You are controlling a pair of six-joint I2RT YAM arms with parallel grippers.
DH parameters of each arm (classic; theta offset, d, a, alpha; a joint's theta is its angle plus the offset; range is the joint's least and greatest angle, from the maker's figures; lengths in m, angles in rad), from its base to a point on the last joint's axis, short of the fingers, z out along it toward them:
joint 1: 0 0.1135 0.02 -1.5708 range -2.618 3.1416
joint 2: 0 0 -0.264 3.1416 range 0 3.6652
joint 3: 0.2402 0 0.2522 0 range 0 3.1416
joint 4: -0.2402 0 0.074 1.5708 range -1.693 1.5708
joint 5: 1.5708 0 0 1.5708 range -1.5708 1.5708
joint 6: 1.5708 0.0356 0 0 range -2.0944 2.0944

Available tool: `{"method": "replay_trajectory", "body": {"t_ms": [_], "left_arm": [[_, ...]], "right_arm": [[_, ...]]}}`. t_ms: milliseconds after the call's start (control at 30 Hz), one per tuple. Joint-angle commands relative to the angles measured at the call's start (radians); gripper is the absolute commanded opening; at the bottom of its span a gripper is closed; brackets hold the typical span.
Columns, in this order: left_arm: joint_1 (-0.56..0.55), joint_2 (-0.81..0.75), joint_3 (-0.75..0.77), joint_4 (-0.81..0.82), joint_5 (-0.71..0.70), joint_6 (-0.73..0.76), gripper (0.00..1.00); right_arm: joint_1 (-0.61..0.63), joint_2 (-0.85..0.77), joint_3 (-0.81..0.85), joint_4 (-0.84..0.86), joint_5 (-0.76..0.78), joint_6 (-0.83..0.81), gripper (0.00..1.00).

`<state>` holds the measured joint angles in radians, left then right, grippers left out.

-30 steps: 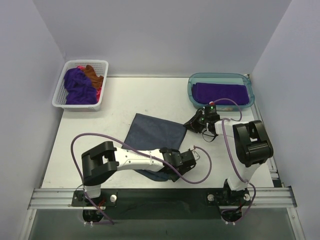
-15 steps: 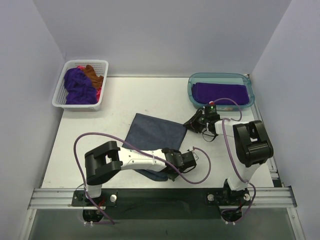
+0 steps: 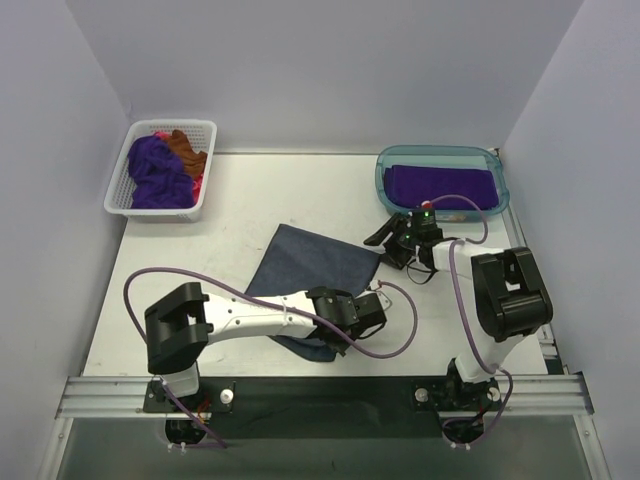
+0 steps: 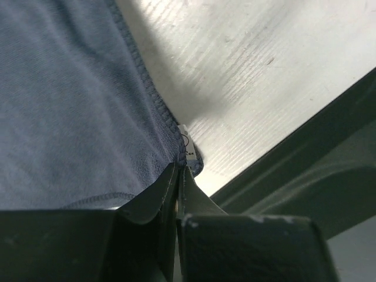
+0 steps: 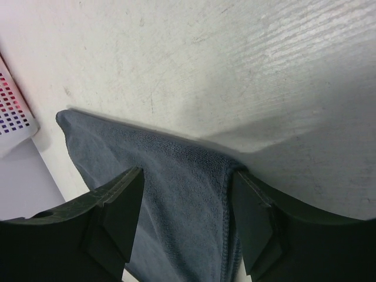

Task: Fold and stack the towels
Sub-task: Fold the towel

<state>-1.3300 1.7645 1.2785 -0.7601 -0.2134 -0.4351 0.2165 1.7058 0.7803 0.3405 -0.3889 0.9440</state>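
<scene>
Left end effector (image 4: 178, 171) on slate-blue towel (image 4: 70, 106)

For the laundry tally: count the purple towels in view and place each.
2. A crumpled purple towel in the white basket, far left; a flat purple towel in the teal tub, far right. Others may be buried in the basket.
</scene>
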Motion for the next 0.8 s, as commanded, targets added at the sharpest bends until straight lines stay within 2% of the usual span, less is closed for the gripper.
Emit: {"method": "replay_trajectory", "body": {"t_ms": [0,400,767], "left_arm": [[0.023,-0.062,0.054,-0.042,-0.026,-0.034,0.03],[0.069,-0.096,0.099,-0.062,-0.029,-0.059,0.00],[0.071,-0.112,0.084,-0.061,-0.030,-0.067,0.00]], "right_arm": [[-0.003,-0.052,-0.027,0.000,0.021,0.038,0.60],[0.006,-0.133,-0.107,0.035,0.021,0.121,0.62],[0.030,-0.098,-0.098,0.074,0.018,0.142,0.62]]}}
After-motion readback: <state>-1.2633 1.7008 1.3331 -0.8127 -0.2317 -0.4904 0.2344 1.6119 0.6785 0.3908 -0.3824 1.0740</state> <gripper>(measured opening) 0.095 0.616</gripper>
